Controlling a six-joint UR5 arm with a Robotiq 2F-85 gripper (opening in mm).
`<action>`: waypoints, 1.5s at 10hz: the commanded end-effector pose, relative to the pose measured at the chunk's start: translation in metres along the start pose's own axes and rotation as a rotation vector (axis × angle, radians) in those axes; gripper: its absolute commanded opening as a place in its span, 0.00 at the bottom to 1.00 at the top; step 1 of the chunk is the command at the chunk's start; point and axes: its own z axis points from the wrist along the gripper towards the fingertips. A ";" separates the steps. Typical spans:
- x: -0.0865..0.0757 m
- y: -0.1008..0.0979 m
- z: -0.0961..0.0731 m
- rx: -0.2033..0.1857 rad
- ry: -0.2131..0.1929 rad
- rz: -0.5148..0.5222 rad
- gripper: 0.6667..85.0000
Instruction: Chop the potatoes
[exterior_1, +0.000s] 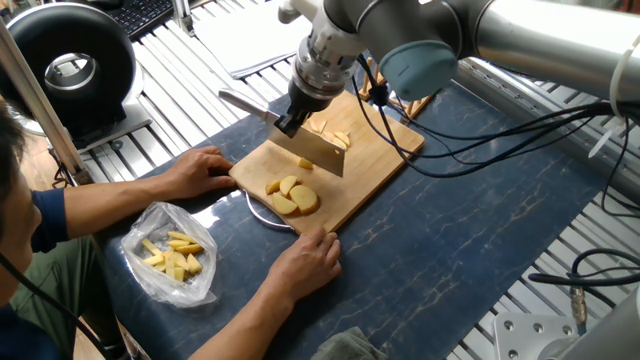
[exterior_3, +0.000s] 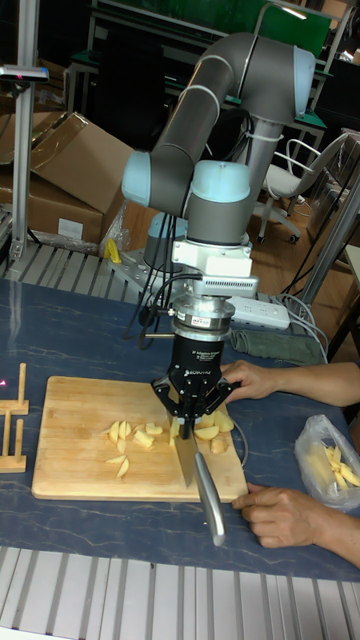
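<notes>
Gripper (exterior_3: 190, 412) clamped on knife (exterior_1: 300, 141) (blade edge down) above cutting board (exterior_1: 375, 160) | potatoes (exterior_1: 291, 195): rounded chunks at board's near end, thin slices (exterior_1: 333, 134) at its far end behind blade | person's hands (exterior_1: 305, 262) steady board's edges | plastic bag (exterior_1: 172, 252) lies beside board

The knife (exterior_1: 300, 140) blade hides some potatoes (exterior_1: 290, 194) (fixed view) behind it.
</notes>
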 end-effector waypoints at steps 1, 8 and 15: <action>0.001 -0.002 0.004 -0.004 -0.018 0.001 0.00; -0.001 -0.004 0.016 -0.010 -0.061 -0.013 0.00; -0.001 -0.011 -0.057 -0.002 0.056 -0.020 0.00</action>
